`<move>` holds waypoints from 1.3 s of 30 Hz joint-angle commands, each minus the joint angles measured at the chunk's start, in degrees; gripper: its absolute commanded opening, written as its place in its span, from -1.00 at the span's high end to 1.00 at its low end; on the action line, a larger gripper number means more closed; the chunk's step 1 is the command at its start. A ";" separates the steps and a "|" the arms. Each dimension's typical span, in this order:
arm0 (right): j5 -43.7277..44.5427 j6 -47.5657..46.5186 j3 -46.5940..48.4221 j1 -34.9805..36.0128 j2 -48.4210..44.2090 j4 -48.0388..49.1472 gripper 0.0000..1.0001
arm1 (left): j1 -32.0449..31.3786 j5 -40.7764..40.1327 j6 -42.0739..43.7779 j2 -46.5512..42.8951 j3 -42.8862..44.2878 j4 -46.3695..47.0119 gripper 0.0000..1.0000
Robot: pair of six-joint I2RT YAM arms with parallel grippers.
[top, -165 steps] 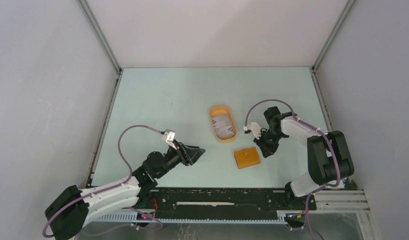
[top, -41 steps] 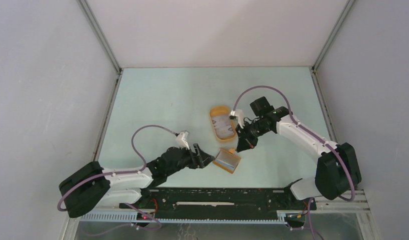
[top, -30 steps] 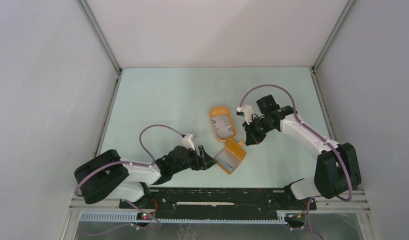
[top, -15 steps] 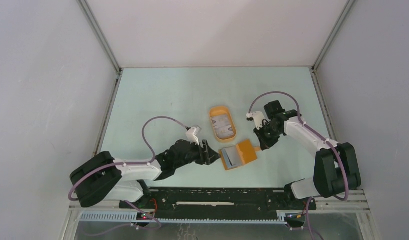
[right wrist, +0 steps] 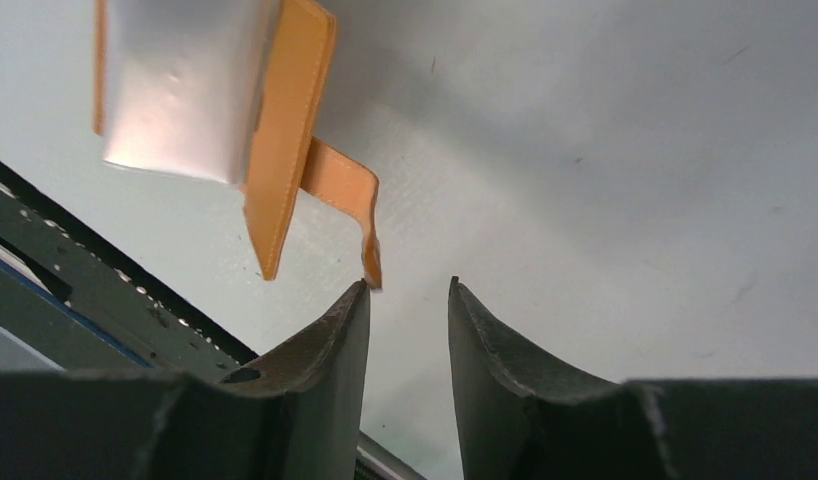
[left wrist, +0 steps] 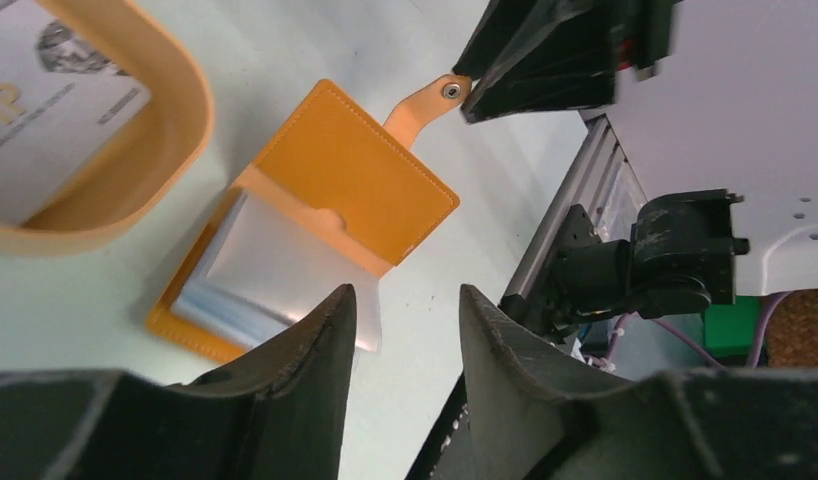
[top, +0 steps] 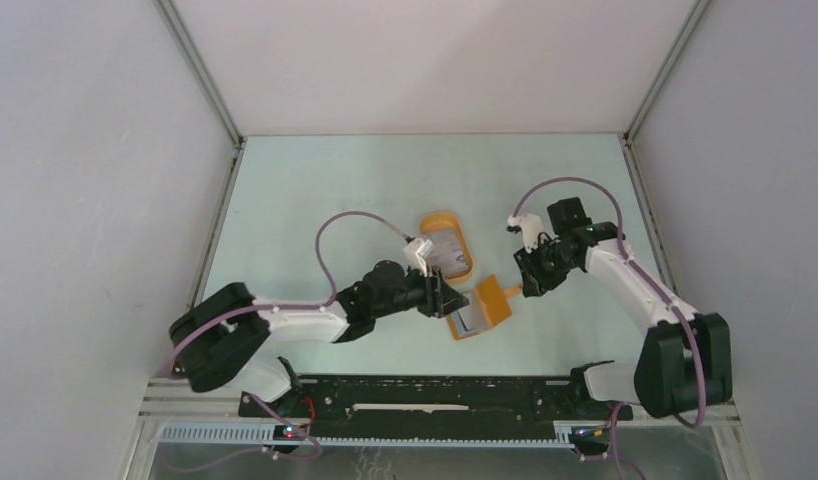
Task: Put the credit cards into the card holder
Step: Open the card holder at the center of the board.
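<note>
On the pale green table (top: 335,200) the holder (top: 490,300) now lies spread open, its flap tipped up. The right gripper (top: 530,288) has let go of its strap (right wrist: 340,180); its jaws stand apart, the strap tip just beside one finger. The left gripper (top: 449,298) has reached in to the holder's near edge, jaws parted around nothing. The cards (top: 447,250) sit in the tray (top: 426,245), so loading can probably begin.

"IP" on card (left wrist: 47,115) in tray (left wrist: 188,112)
</note>
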 commanded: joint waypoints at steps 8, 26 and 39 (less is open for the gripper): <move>-22.52 -3.50 4.31 -1.16 -20.64 5.94 0.08 | -1.28 2.75 3.04 21.13 16.28 4.31 0.34; -14.29 -15.66 -1.45 12.24 -0.35 8.24 1.00 | 0.88 5.75 4.52 29.76 20.83 6.90 0.35; -4.64 -12.85 0.80 5.45 10.66 4.66 1.00 | 1.86 1.67 4.73 17.69 6.25 18.66 0.33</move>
